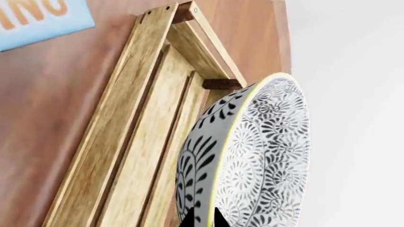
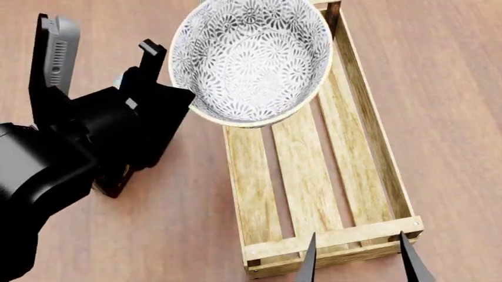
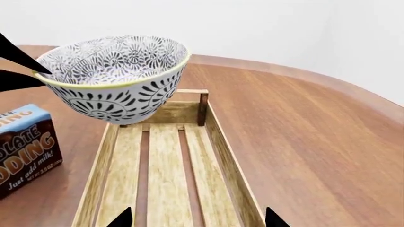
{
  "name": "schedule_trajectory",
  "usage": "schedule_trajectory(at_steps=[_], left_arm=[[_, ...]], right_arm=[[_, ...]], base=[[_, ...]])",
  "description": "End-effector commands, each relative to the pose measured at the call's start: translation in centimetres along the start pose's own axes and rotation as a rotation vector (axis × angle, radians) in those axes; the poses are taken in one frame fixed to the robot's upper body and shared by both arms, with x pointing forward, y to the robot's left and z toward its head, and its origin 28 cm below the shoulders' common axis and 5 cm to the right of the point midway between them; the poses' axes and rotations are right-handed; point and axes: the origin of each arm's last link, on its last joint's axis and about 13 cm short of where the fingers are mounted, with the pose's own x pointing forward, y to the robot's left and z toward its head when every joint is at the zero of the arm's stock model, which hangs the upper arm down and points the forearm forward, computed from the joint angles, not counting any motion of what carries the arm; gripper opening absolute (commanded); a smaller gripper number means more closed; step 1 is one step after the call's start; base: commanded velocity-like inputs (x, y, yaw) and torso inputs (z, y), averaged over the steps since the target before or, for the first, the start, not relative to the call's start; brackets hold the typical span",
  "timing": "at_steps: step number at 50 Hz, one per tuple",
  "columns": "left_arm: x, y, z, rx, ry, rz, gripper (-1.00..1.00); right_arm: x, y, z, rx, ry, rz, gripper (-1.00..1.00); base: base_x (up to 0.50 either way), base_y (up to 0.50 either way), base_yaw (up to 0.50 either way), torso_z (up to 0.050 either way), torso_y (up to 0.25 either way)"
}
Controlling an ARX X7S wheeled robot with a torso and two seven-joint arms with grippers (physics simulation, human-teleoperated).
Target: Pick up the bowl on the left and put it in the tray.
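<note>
The bowl (image 2: 251,59), white with a dense grey-black floral pattern and a cream rim, hangs tilted in the air over the far end of the tray (image 2: 378,138). My left gripper (image 1: 203,220) is shut on the bowl's left rim, one finger inside and one outside. In the right wrist view the bowl (image 3: 120,75) floats above the tray's (image 3: 224,156) slatted bottom, not touching it, with the left gripper's dark fingers (image 3: 16,59) at its edge. My right gripper (image 2: 358,261) stands open over the tray's near end, with nothing between its fingers.
A blue and brown chocolate pudding box (image 3: 25,146) stands on the wooden table left of the tray, also in the left wrist view (image 1: 38,19). My left arm (image 2: 70,153) covers the table at the left. The table's curved edge (image 3: 353,90) runs behind and to the right.
</note>
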Motion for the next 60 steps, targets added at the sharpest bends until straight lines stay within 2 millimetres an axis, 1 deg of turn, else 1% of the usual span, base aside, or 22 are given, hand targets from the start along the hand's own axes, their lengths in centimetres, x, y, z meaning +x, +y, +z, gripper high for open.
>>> schedule_trajectory(at_steps=[1, 7, 15, 24, 31, 37, 45, 53, 60], left_arm=[[0.8, -0.3, -0.5, -0.066, 0.027, -0.046, -1.00], [1.3, 0.1, -1.0, -0.060, 0.044, -0.035, -1.00], [1.8, 0.1, -1.2, -0.071, 0.055, -0.035, -1.00], [2.8, 0.2, -1.7, -0.071, 0.074, -0.021, -1.00], [3.0, 0.0, -2.0, -0.064, 0.082, -0.020, -1.00], [3.6, 0.5, -2.2, -0.068, 0.088, -0.006, -1.00], [4.0, 0.7, -2.2, -0.060, 0.086, 0.009, -1.00], [4.8, 1.6, -2.5, -0.064, 0.093, 0.030, -1.00], [5.1, 1.8, -2.6, -0.064, 0.091, 0.033, -1.00]], right_arm=[[0.1, 0.2, 0.5, 0.014, -0.019, 0.003, 1.00], [0.2, 0.3, 0.5, 0.013, -0.017, 0.005, 1.00], [0.2, 0.2, 0.5, 0.012, -0.019, 0.003, 1.00], [0.1, 0.2, 0.6, 0.014, -0.021, -0.001, 1.00], [0.1, 0.2, 0.6, 0.014, -0.021, -0.001, 1.00], [0.2, 0.1, 0.6, 0.014, -0.020, -0.002, 1.00], [0.1, 0.1, 0.6, 0.015, -0.020, -0.002, 1.00], [0.1, 0.0, 0.6, 0.017, -0.020, -0.005, 1.00], [0.1, 0.0, 0.5, 0.016, -0.019, -0.005, 1.00]], base=[[0.00, 0.00, 0.00, 0.000, 0.010], [0.00, 0.00, 0.00, 0.000, 0.000], [0.00, 0.00, 0.00, 0.000, 0.000], [0.00, 0.00, 0.00, 0.000, 0.001], [0.00, 0.00, 0.00, 0.000, 0.000], [0.00, 0.00, 0.00, 0.000, 0.000], [0.00, 0.00, 0.00, 0.002, 0.001], [0.00, 0.00, 0.00, 0.000, 0.000], [0.00, 0.00, 0.00, 0.000, 0.000]])
